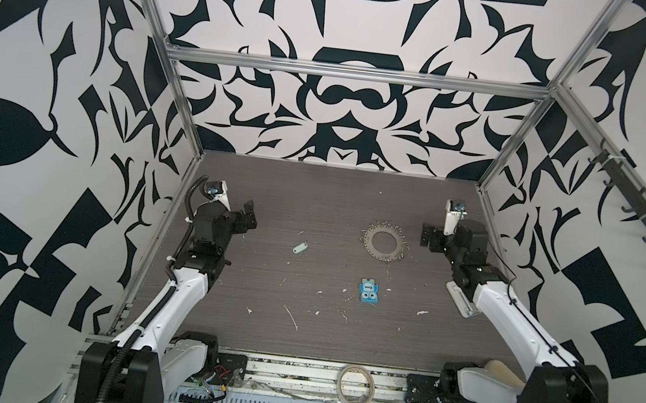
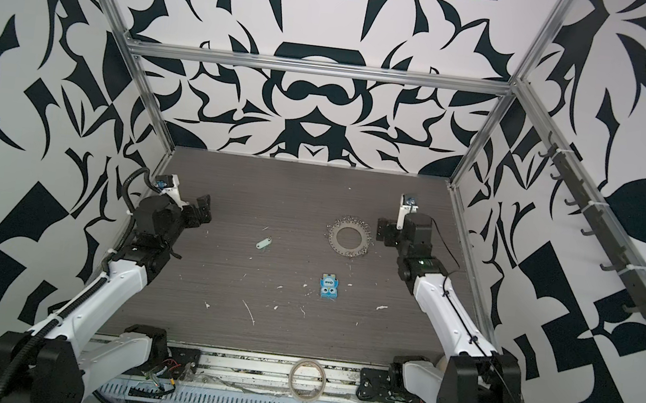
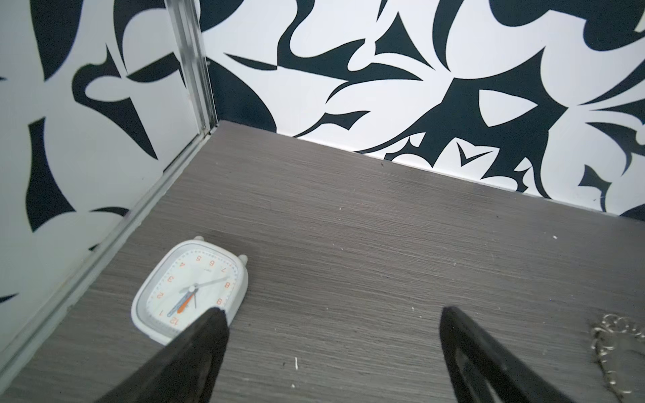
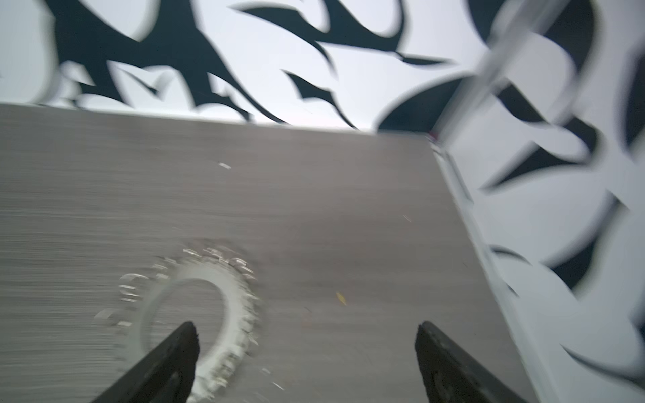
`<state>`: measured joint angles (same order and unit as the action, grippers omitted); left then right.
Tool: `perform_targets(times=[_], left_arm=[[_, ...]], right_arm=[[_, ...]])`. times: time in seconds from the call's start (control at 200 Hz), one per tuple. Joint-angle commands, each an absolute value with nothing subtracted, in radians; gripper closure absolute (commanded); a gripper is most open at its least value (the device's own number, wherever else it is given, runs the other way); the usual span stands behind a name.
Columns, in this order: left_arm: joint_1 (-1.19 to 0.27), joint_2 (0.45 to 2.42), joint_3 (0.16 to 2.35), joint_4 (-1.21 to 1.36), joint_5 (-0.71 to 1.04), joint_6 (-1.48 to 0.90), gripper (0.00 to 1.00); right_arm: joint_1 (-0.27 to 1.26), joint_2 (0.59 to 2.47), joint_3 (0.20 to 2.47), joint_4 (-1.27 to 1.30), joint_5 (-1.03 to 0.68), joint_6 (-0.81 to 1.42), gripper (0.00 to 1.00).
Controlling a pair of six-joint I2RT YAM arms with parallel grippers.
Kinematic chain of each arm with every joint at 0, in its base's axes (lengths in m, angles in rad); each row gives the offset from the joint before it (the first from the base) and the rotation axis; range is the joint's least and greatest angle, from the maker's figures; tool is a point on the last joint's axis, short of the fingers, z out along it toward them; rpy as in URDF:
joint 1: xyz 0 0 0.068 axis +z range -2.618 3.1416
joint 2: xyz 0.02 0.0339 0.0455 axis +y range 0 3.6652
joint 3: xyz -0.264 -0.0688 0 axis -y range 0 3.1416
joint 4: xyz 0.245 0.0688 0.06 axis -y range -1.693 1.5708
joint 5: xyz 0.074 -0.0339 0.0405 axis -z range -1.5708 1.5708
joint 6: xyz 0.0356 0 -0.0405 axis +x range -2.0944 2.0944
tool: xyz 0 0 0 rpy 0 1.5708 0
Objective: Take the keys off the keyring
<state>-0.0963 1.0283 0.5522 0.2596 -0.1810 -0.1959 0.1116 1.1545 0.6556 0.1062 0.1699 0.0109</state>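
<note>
Where the keyring [image 1: 384, 254] [image 2: 348, 251] lies flat on the table [image 1: 338, 338], right of centre, its rim carries a fringe of small metal loops around a wide centre hole. The key tag [image 1: 299, 247] [image 2: 263, 242], pale green, is off the ring. It lies loose on the bare table left of centre, well apart from the keyring, with its own small loop at the far end. A blue block [image 1: 369, 292] with cartoon eyes lies nearer the front, between the two. A tape roll [image 1: 338, 382] rests on the front rail.

Visibility limits:
- The right wrist view is blurred. The keyring [image 4: 241, 314] smears and single loops cannot be told apart.
- The left wrist view cuts the keyring [image 3: 617, 349] off at the frame edge.
- A white clock [image 3: 190, 289] shows only in the left wrist view, lying face up, one corner covered by a finger [image 3: 209, 335].
- A white flat piece [image 1: 462, 301] lies partly under the right arm, and what it is cannot be told.

Claw state:
- The left claw [image 1: 246, 216] [image 3: 331, 314] is spread wide and holds nothing. It hangs near the left wall, well apart from the key tag.
- The right claw [image 1: 430, 236] [image 4: 307, 328] is spread wide and holds nothing. In both top views it stands just beside the keyring with a gap between them.
</note>
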Motion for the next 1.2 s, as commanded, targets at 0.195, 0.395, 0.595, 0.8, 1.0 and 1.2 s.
perform_targets(times=[0.195,0.395,0.595,0.8,1.0,1.2], left_arm=[[-0.086,1.028,0.36,0.559,-0.302,-0.064,0.01],[-0.083,1.223,0.216,0.942,-0.327,-0.019,0.01],[-0.067,1.558,0.202,1.257,-0.326,-0.007,0.01],[-0.057,1.554,0.282,1.088,-0.429,-0.07,0.0],[-0.04,1.573,0.336,1.022,-0.436,-0.078,0.01],[-0.04,1.583,0.333,1.048,-0.439,-0.074,0.01]], right_arm=[[0.12,1.266,0.249,0.84,0.411,0.036,0.0],[0.121,1.517,0.217,1.135,0.284,0.0,0.0],[0.141,1.555,0.305,1.012,0.232,-0.046,0.0],[0.139,1.559,0.333,0.969,0.243,-0.038,0.0],[0.14,1.557,0.333,0.965,0.248,-0.038,0.0],[0.12,1.561,0.349,0.937,0.206,-0.02,0.0]])
